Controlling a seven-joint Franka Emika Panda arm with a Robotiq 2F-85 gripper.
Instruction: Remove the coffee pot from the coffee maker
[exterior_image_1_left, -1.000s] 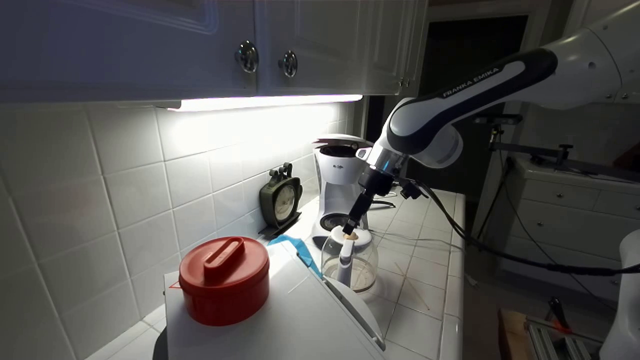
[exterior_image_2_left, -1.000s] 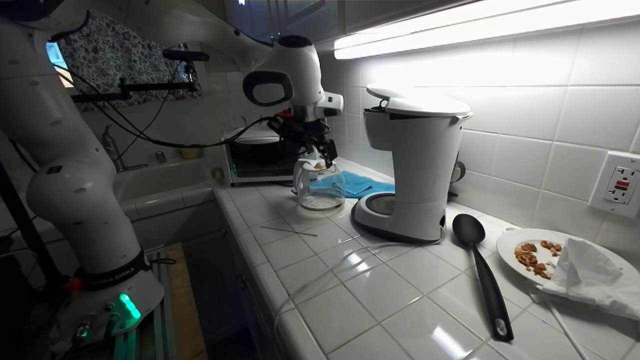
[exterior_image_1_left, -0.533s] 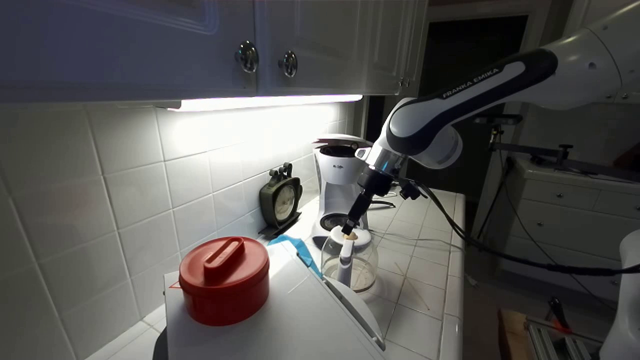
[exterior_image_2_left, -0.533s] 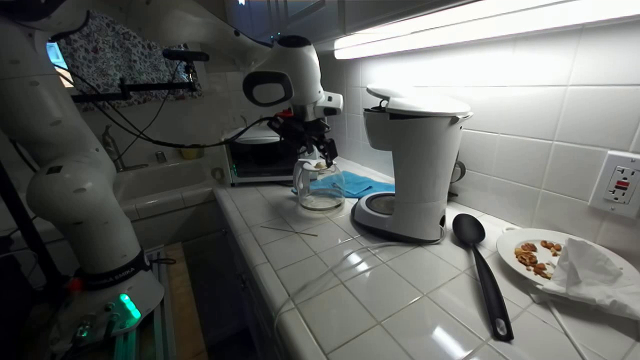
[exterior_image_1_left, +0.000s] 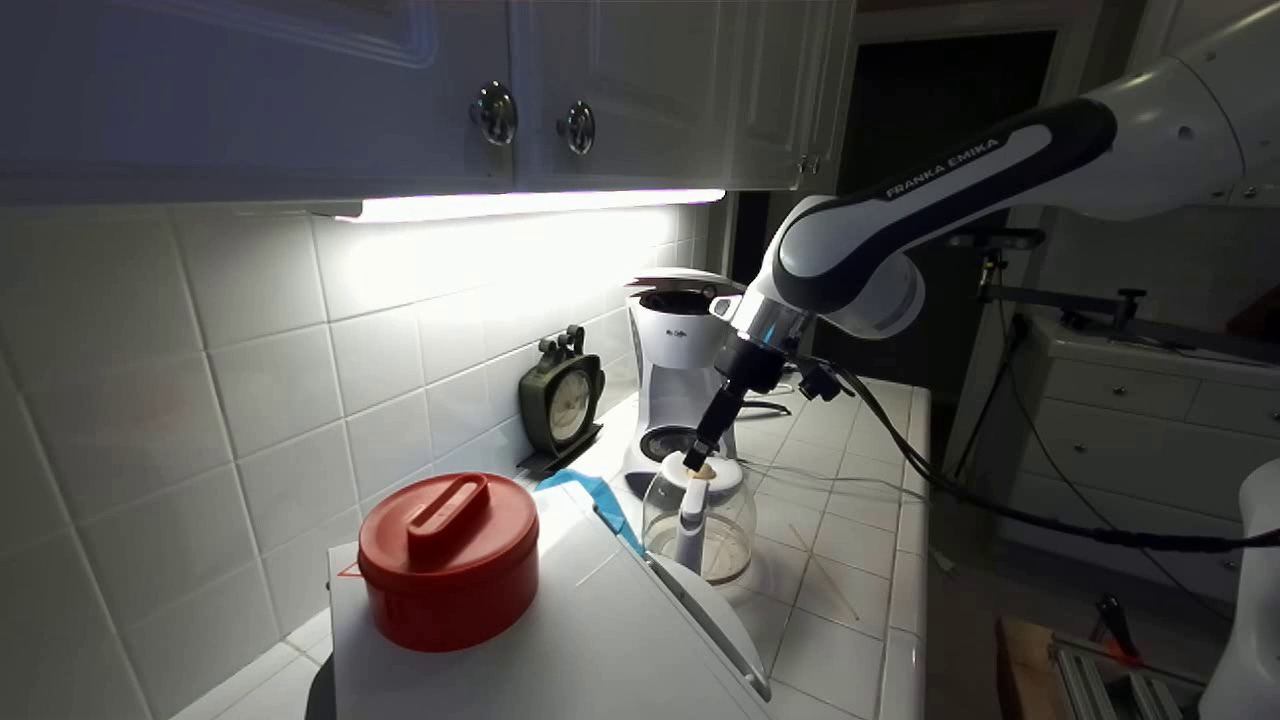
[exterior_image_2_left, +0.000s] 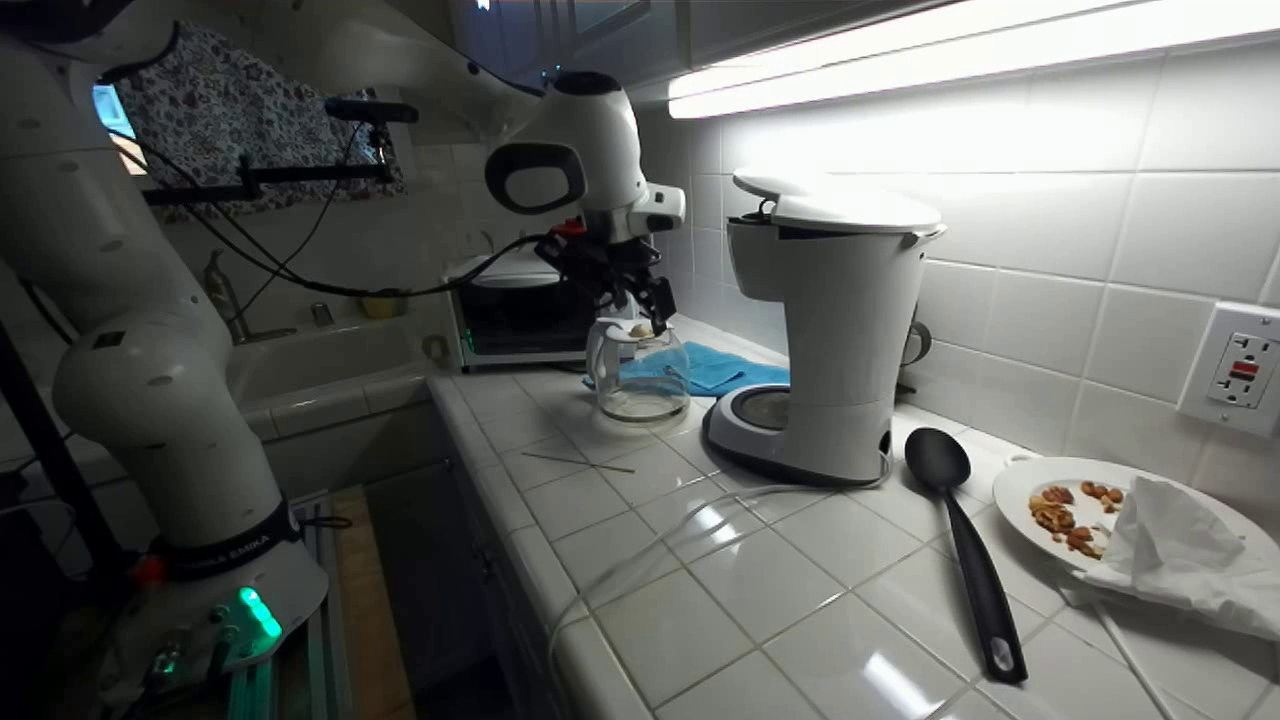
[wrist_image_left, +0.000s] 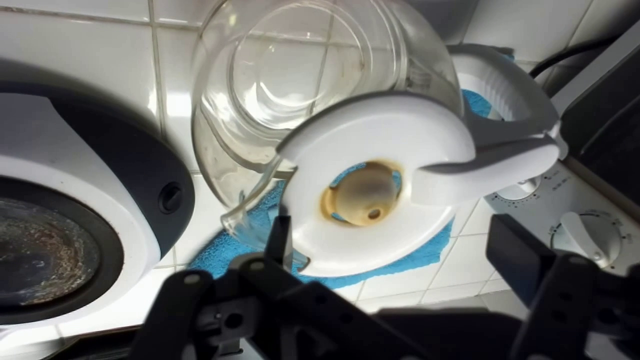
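The coffee pot (exterior_image_2_left: 643, 385) is a clear glass carafe with a white lid and white handle. It stands upright on the tiled counter, off the warming plate (wrist_image_left: 40, 255) of the coffee maker (exterior_image_2_left: 840, 340). That machine is white, with its top flap raised in both exterior views. Just over the pot's lid (wrist_image_left: 380, 145), my gripper (wrist_image_left: 391, 220) points down with its jaws wide apart. In the wrist view the left finger (wrist_image_left: 278, 242) overlaps the lid's edge near the spout; whether it touches cannot be told. The right finger (wrist_image_left: 520, 255) stands clear, below the handle (wrist_image_left: 500, 95).
A blue cloth (exterior_image_2_left: 715, 370) lies behind the pot, near a toaster oven (exterior_image_2_left: 525, 320). On that oven sits a red lidded container (exterior_image_1_left: 450, 560). A green-black scale (exterior_image_1_left: 562, 400) leans by the wall. A black ladle (exterior_image_2_left: 965, 550), a plate of nuts (exterior_image_2_left: 1030, 510) and a cord (exterior_image_2_left: 690, 520) occupy the counter.
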